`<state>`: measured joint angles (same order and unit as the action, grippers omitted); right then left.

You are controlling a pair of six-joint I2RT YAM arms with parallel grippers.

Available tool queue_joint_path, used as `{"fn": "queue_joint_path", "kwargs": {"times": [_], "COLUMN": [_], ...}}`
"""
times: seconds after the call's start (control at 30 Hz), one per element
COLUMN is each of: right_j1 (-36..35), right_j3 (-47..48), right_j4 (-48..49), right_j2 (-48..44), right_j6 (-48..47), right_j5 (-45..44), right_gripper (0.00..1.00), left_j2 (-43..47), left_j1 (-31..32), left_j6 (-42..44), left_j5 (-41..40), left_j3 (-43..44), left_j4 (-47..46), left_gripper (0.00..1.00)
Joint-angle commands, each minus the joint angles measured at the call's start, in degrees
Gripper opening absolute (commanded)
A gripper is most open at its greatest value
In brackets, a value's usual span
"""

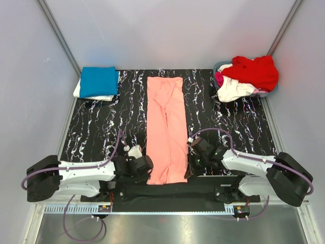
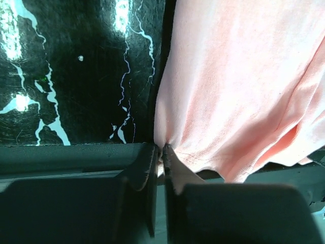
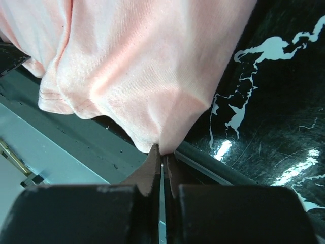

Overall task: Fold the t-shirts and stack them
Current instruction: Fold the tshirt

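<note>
The pink shirt is laid out down the middle of the table as a long narrow strip, folded in lengthwise by the look of it. It runs from 12 o'clock down to 6 o'clock, where its hem hangs just over the near edge. The left gripper is pinched tight on the hem corner at about 7 o'clock, and the right gripper is clamped the same way on the corner at 5 o'clock, each with just a little nub of cloth between closed jaws. The fabric looks like thin soft jersey: light, floppy, no stiffness at all, so it'll probably sag and bunch between the two holds and drag on the table if it isn't kept spread. Corners seem like the right place to grab, since a hold in the middle would just make it crumple. Both pinches look pretty shallow though, so a quick tug could slip one out. The folded blue shirt sits at 10 o'clock, and the basket at 2 o'clock holds a red shirt and a few more.
</note>
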<state>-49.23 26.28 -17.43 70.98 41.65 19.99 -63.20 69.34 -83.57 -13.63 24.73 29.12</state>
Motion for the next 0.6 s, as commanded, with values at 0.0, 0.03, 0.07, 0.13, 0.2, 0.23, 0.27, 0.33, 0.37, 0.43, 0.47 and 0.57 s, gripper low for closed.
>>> {"fn": "queue_joint_path", "kwargs": {"times": [0.0,0.03,0.07,0.13,0.2,0.23,0.27,0.33,0.37,0.43,0.47,0.57], "right_j1": [-0.51,-0.51,-0.51,-0.51,-0.51,-0.60,-0.51,-0.60,-0.51,-0.51,-0.51,-0.51], "right_j3": [-0.44,-0.44,-0.44,0.17,0.96,1.40,2.01,2.98,3.59,6.05,7.97,11.84], "right_j4": [1.35,1.09,0.74,-0.93,-1.99,-2.69,-3.04,-4.44,-5.15,-8.73,-9.98,-13.15], "right_j2": [-2.16,-2.42,-2.77,-4.09,-5.32,-5.76,-6.03,-6.47,-6.56,-6.99,-7.08,-7.26], "right_j6": [0.80,0.98,1.15,1.33,1.50,2.20,2.47,3.43,3.61,3.27,3.52,2.56], "right_j5": [-1.97,-2.14,-2.32,-3.11,-3.11,-2.85,-2.50,-1.53,-1.62,-3.37,-4.42,-6.80], "right_gripper": [0.00,0.00,0.00,0.00,0.00,0.00,0.00,0.00,0.00,0.00,0.00,0.00], "left_j2": [0.18,0.27,0.36,0.53,0.97,1.15,1.32,1.24,0.89,0.53,0.19,0.01], "left_j1": [0.00,0.00,0.00,0.00,0.18,0.18,0.09,0.09,0.09,0.09,0.18,0.09], "left_j6": [0.16,0.25,0.34,0.78,0.69,0.86,0.95,1.22,1.22,1.83,2.27,3.41], "left_j5": [-1.75,-1.67,-1.67,-1.67,-1.40,-0.36,0.35,1.67,1.85,1.50,1.15,-0.60], "left_j3": [-0.21,-0.30,-0.12,0.40,1.90,2.25,2.77,4.97,6.02,10.06,11.47,17.00], "left_j4": [-1.70,-1.79,-1.88,-1.27,0.58,0.67,0.76,1.72,3.90,6.72,9.43,14.53], "left_gripper": [0.03,0.00,0.00,0.00,0.00,0.00,0.00,0.00,0.00,0.00,0.00,0.02]}}
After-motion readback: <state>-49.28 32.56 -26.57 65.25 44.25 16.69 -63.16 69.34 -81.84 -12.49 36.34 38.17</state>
